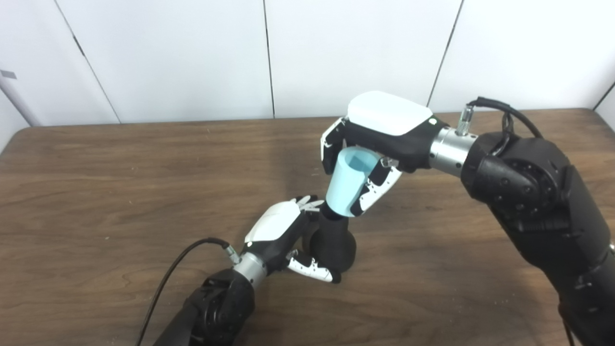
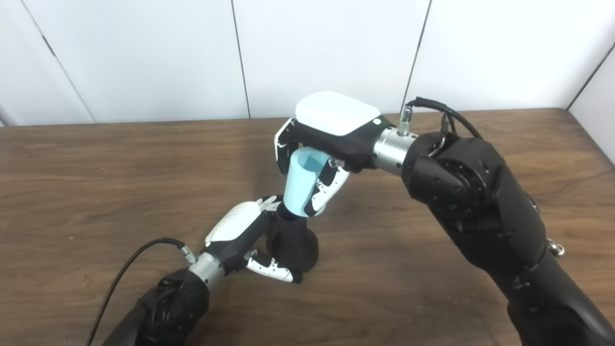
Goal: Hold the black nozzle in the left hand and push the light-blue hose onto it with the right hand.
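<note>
Table (image 1: 120, 192): brown wood, under both hands.
Right hand (image 1: 379, 139): fingers and thumb wrapped around the light-blue hose, above and just behind the left hand.
Left hand (image 1: 283, 235): curled around the black nozzle, thumb lying along the nozzle's wide base.
Black nozzle (image 1: 334, 242): upright in the left hand, narrow neck pointing up.
Light-blue hose (image 1: 346, 185): tilted in the right hand, open end up, lower end sitting over the nozzle's neck.
</note>
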Motion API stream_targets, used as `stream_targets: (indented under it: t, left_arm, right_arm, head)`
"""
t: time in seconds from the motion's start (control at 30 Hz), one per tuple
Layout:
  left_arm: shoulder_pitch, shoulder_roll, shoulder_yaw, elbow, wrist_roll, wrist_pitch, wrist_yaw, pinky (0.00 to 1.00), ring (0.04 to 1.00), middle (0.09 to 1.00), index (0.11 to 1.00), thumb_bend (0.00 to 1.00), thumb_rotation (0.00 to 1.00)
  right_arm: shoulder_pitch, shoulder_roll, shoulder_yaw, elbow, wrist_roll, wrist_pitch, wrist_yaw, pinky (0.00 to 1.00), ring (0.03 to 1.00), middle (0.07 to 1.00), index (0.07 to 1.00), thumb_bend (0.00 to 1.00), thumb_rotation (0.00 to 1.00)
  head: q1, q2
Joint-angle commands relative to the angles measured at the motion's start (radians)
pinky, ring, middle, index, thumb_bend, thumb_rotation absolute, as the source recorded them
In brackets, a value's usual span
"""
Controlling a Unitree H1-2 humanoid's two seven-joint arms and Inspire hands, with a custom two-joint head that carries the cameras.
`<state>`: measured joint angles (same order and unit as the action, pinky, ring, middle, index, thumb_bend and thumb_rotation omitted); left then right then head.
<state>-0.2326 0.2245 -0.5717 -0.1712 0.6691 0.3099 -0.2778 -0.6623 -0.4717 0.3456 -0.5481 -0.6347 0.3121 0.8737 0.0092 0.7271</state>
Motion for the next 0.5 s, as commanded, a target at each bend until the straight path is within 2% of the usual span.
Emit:
stream_targets:
  t: [0.0,0.47]
  left_arm:
    - [0.058,0.025,-0.048,0.102,0.033,0.079,-0.106,1.00,1.000,0.897,0.482,0.52,0.05]
    - [0.054,0.021,-0.055,0.112,0.037,0.086,-0.111,1.00,1.000,0.898,0.482,0.52,0.05]
  right_arm:
    - [-0.046,0.000,-0.015,-0.034,0.010,0.001,-0.003,0.30,0.430,0.514,0.489,0.50,0.00]
    - [-0.092,-0.008,-0.047,-0.021,0.071,0.032,-0.001,0.30,0.428,0.515,0.502,0.50,0.00]
  head:
    - [0.002,0.002]
    - [0.001,0.004]
